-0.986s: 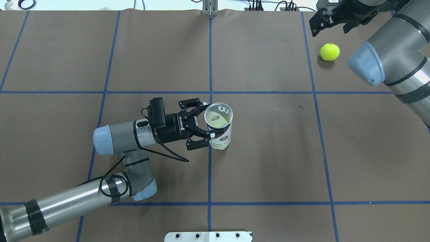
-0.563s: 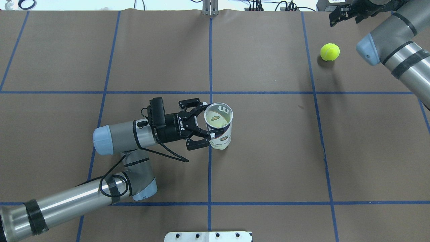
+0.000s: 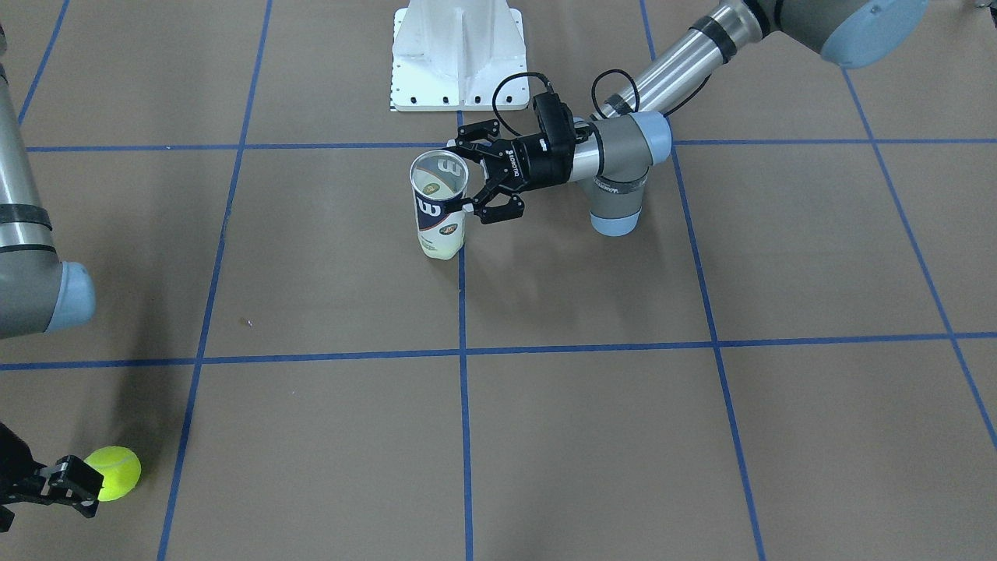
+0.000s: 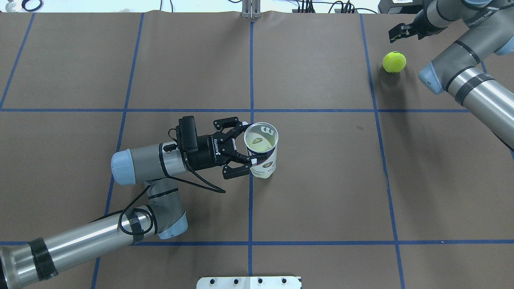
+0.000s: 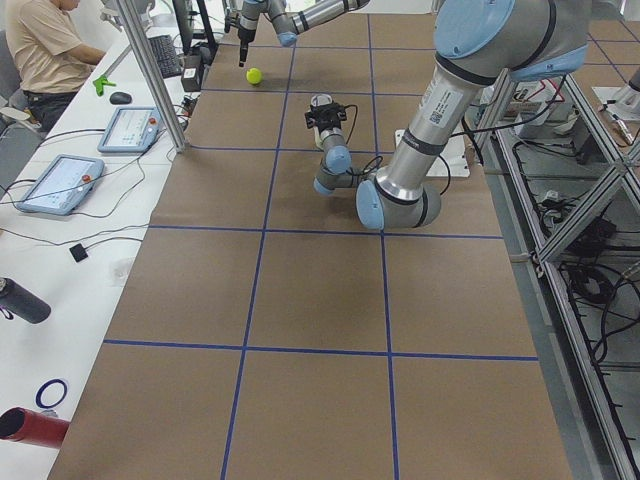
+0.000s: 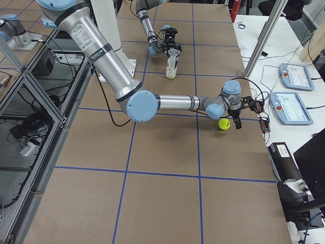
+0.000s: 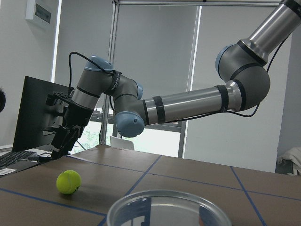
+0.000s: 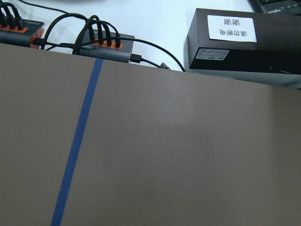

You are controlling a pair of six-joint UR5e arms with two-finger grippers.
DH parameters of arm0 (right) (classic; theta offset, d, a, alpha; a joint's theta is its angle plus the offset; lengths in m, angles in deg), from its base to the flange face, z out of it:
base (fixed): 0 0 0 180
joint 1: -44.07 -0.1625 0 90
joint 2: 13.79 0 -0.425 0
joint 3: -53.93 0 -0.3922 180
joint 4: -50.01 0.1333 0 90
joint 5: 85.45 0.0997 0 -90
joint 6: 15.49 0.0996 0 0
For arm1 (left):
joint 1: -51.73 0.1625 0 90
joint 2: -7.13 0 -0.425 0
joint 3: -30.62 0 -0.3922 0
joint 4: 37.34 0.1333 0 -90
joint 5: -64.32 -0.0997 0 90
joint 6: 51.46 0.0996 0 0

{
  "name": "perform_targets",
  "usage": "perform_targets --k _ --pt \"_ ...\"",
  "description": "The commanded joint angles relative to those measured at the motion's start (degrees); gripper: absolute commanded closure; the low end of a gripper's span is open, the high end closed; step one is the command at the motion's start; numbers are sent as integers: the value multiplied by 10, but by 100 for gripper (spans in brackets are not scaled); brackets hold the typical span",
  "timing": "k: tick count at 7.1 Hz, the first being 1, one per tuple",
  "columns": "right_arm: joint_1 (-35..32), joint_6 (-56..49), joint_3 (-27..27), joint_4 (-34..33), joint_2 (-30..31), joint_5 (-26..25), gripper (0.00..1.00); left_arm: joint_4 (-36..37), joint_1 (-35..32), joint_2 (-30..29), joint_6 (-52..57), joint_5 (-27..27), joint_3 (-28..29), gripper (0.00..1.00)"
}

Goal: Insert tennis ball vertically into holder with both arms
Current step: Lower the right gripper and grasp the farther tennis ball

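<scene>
The holder (image 4: pixel 267 159), a clear can with a navy and white "W" label, stands upright near the table's middle, its mouth open upward; it also shows in the front view (image 3: pixel 438 214). My left gripper (image 4: pixel 249 145) lies level, jaws closed on the can's sides (image 3: pixel 466 181). The can's rim (image 7: pixel 167 207) fills the bottom of the left wrist view. The yellow tennis ball (image 4: pixel 394 62) lies on the table at the far right (image 3: pixel 114 472). My right gripper (image 4: pixel 396 33) hangs open just beyond the ball, pointing down (image 7: pixel 65 141), and holds nothing.
The white pedestal base (image 3: pixel 458 54) stands at the table's near edge by the robot. A black box (image 8: pixel 244 42) and cables (image 8: pixel 94 33) lie past the far edge. An operator (image 5: pixel 50 50) sits at a side desk with tablets (image 5: pixel 130 128).
My right arm has swung and its gripper has shifted from higher up to just behind the ball. The left gripper, the can and the ball have not moved.
</scene>
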Motion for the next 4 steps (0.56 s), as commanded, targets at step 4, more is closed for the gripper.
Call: perform_targets --k 4 --pt "38 33 -39 28 52 -30 1 0 0 0 1 0 0 18"
